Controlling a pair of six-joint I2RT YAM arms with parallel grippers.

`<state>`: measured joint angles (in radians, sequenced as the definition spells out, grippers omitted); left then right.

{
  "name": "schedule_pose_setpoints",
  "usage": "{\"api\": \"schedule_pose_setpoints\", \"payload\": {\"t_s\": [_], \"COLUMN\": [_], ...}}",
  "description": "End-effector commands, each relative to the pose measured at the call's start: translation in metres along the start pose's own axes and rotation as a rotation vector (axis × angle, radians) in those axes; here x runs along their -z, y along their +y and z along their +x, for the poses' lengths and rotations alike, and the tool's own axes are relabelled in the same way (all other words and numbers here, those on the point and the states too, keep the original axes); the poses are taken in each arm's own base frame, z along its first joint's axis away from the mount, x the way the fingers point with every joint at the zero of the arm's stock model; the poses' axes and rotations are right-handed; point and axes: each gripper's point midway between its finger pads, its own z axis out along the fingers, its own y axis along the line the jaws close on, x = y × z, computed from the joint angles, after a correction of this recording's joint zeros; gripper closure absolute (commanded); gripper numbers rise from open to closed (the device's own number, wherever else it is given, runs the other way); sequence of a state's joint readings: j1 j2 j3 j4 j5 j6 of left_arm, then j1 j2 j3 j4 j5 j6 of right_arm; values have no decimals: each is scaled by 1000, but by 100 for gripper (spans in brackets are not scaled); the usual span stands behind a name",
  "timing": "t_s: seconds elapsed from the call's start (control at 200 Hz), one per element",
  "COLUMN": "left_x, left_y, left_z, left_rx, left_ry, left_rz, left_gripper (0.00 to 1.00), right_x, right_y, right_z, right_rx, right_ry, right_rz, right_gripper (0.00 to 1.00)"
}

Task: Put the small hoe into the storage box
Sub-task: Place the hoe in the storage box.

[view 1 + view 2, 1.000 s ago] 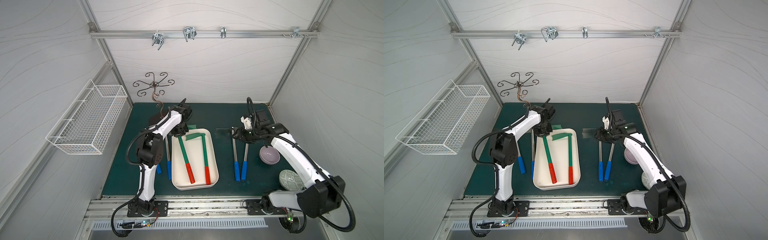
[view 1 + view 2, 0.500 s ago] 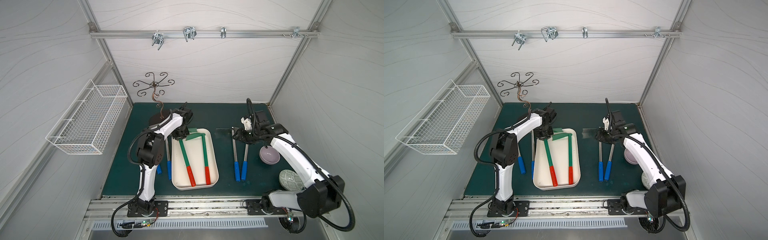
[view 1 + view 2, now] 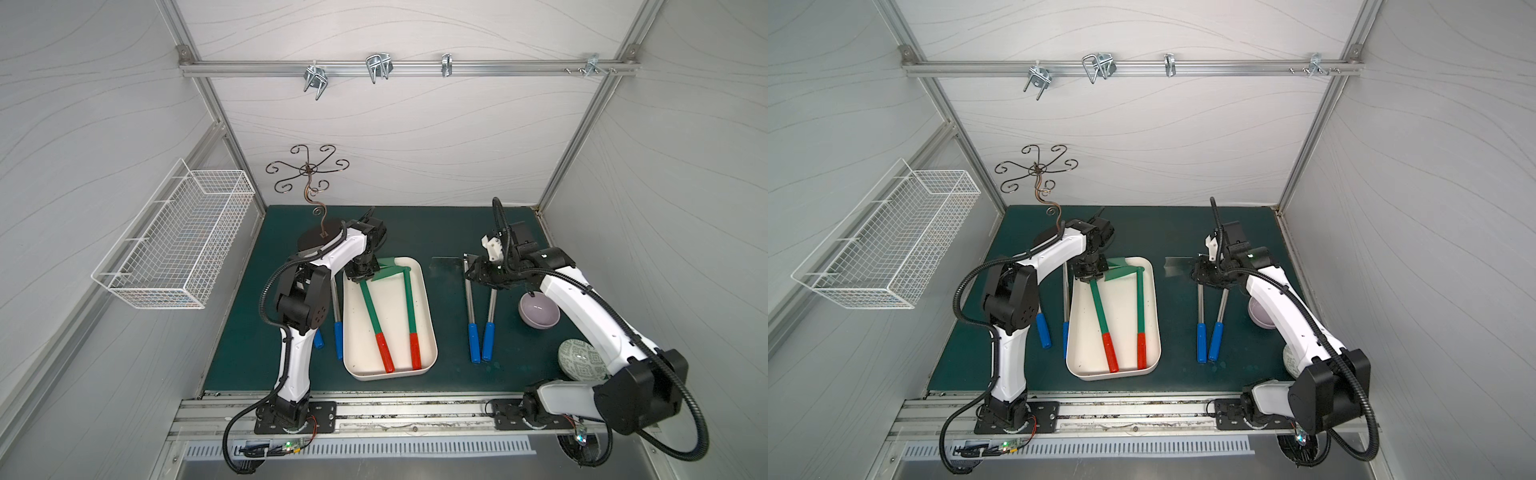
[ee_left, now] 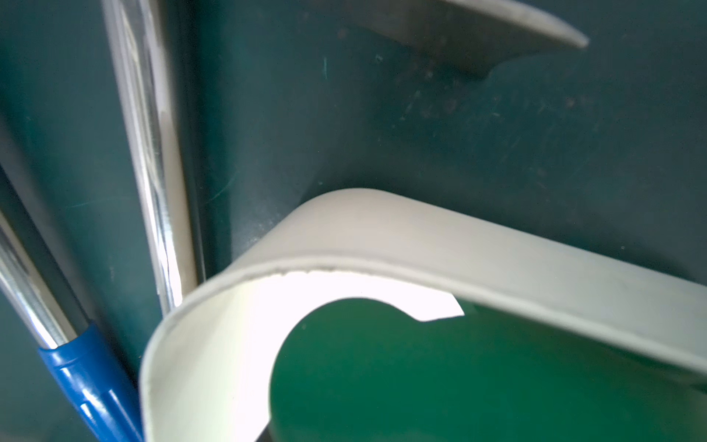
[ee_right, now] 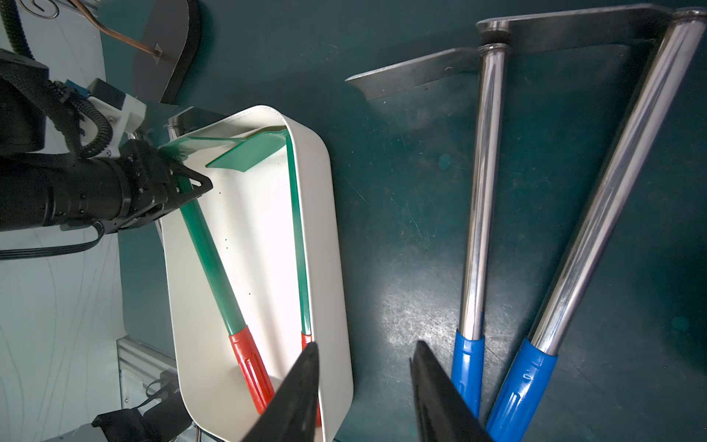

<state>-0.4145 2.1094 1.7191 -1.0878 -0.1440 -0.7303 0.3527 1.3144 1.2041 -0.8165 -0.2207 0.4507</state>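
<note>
The cream-white storage box (image 3: 395,320) (image 3: 1121,316) (image 5: 256,248) lies mid-table. Two small hoes with green shafts and red grips are inside it. My left gripper (image 3: 362,272) (image 3: 1087,270) (image 5: 183,183) is shut on the shaft of the left small hoe (image 3: 371,305) (image 3: 1100,309) (image 5: 212,264), just below its blade at the box's far end; its red grip is down in the box. The other small hoe (image 3: 409,303) (image 5: 296,229) lies along the right wall. The left wrist view shows the green blade (image 4: 421,375) and the box's corner (image 4: 382,229). My right gripper (image 3: 478,274) (image 5: 365,367) hangs open and empty over the mat.
Two steel hoes with blue grips (image 3: 471,316) (image 5: 478,191) lie right of the box, two more (image 3: 336,307) (image 4: 153,153) left of it. A purple bowl (image 3: 539,313) and a patterned bowl (image 3: 579,361) sit at the right. A hook stand (image 3: 309,195) stands back left, a wire basket (image 3: 174,245) hangs on the left wall.
My left gripper has moved slightly toward the front and down with the small hoe, sliding it further into the box. The right arm has not moved.
</note>
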Motion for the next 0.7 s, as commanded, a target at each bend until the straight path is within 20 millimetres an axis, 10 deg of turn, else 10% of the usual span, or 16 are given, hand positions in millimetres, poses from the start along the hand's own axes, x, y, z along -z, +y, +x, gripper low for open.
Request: {"api": "schedule_pose_setpoints", "payload": {"t_s": [0.0, 0.695], "left_x": [-3, -22], "left_y": [-3, -14], "left_z": [4, -1], "left_rx": [9, -4], "left_ry": [16, 48], "left_rz": [1, -11], "left_gripper": [100, 96], "right_x": [-6, -10], "right_y": [-5, -8], "right_z": [4, 5], "right_rx": [-20, -20], "right_ry": [21, 33], "right_rz": [10, 22], "right_gripper": [58, 58]}}
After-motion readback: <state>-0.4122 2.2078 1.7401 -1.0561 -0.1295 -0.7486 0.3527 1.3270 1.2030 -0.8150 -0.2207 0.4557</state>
